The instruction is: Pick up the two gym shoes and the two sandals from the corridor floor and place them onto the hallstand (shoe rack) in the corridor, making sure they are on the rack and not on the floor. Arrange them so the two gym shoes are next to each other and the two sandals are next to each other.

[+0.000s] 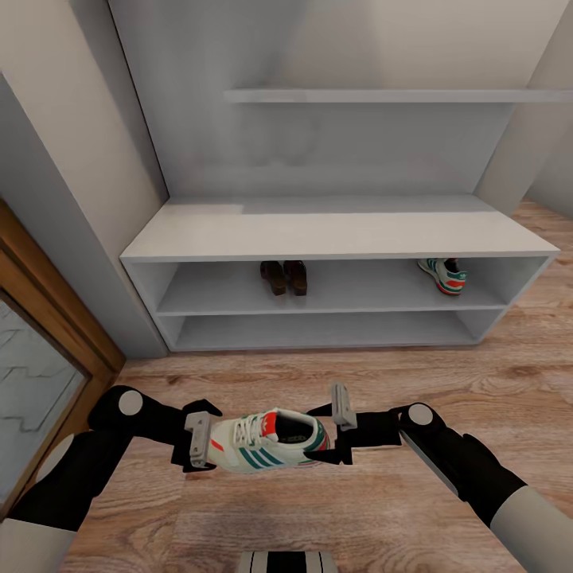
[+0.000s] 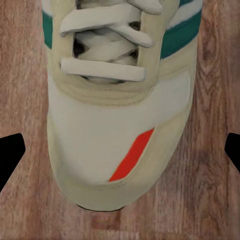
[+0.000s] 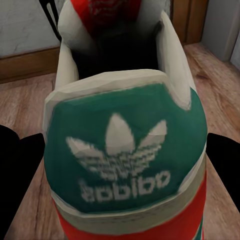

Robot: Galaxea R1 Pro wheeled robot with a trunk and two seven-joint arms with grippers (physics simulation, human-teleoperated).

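Note:
One gym shoe point(image 1: 267, 442), white with green stripes and a red-orange patch, hangs above the corridor floor point(image 1: 493, 374) between my two arms. My right gripper point(image 1: 338, 431) is shut on its green heel point(image 3: 120, 150), a black finger point(image 3: 20, 170) pressing each side. My left gripper point(image 1: 199, 439) stands open at the toe point(image 2: 115, 150), its fingertips point(image 2: 10, 155) apart from the shoe. The second gym shoe point(image 1: 443, 275) lies at the right of the upper shelf of the hallstand point(image 1: 318, 231). Both sandals point(image 1: 284, 277) sit side by side on that shelf, left of centre.
A thin floating wall shelf point(image 1: 382, 95) hangs above the hallstand. A wooden door frame point(image 1: 56, 318) with a glass panel stands close on the left beside a grey wall. Bare floor lies between me and the rack.

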